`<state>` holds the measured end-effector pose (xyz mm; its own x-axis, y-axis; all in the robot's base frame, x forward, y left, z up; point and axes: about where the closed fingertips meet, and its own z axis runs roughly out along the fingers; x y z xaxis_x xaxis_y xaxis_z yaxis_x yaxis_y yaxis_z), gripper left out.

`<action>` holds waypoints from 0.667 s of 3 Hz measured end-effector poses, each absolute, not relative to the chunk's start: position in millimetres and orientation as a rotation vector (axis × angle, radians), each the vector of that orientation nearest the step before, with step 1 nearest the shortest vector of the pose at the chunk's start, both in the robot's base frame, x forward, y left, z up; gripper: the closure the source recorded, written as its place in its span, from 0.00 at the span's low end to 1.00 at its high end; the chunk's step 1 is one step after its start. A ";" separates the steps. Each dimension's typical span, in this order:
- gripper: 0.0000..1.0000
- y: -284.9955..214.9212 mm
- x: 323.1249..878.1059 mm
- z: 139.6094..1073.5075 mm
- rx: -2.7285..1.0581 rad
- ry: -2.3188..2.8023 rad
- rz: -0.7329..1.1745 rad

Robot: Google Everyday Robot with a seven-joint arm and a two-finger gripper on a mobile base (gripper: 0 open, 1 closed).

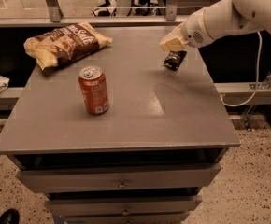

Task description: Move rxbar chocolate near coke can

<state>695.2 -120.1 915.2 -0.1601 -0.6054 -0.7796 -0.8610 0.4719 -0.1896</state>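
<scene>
The rxbar chocolate is a small dark bar lying on the grey table top near its far right edge. My gripper, on a white arm coming in from the right, is just above and behind the bar, close to the bar's far end. I cannot tell whether it is touching the bar. The coke can stands upright on the left half of the table, well to the left of the bar and nearer the front.
A large tan-and-brown chip bag lies at the far left corner of the table. The table has drawers below its front edge. A rail runs behind the table. A white cable hangs at the right.
</scene>
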 end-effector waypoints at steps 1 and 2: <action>0.37 -140.5 698.3 905.5 -1.170 1.857 0.365; 0.14 -165.9 706.9 893.8 -1.106 1.855 0.335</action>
